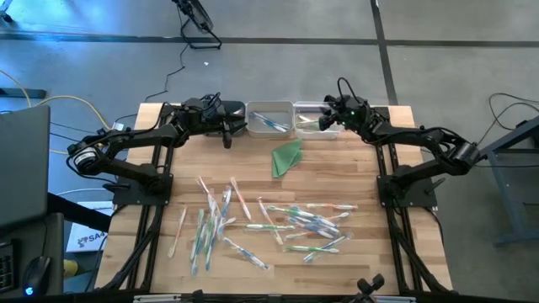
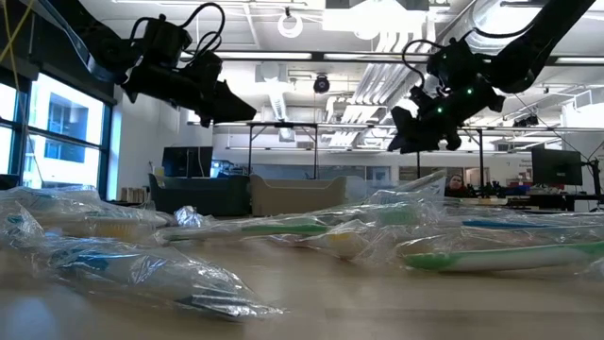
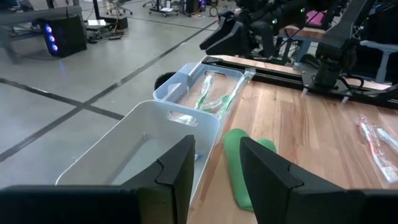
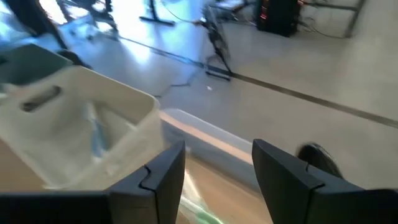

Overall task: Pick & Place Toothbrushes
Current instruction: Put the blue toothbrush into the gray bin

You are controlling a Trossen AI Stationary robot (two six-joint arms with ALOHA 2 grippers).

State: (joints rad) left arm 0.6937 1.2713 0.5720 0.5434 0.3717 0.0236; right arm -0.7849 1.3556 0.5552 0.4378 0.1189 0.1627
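Readable text: none I can make out | white sheet on the floor beside my table's left edge: dark printed marks, too small to read | toothbrush wrappers: no legible print

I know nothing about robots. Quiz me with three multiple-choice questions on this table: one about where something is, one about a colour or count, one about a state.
1. Where are the clear bin and the pale opaque bin?
A. at the table's far edge, between the arms
B. among the toothbrushes
C. on the floor

2. What colour is the folded cloth?
A. red
B. green
C. black

3. How is the left pincer?
A. clamped on a toothbrush
B. clamped on the cloth
C. open and empty

Answers:
1 A, the high view shows them side by side there.
2 B, it is green beside the bins.
3 C, its wrist view shows a bare gap between the fingers.
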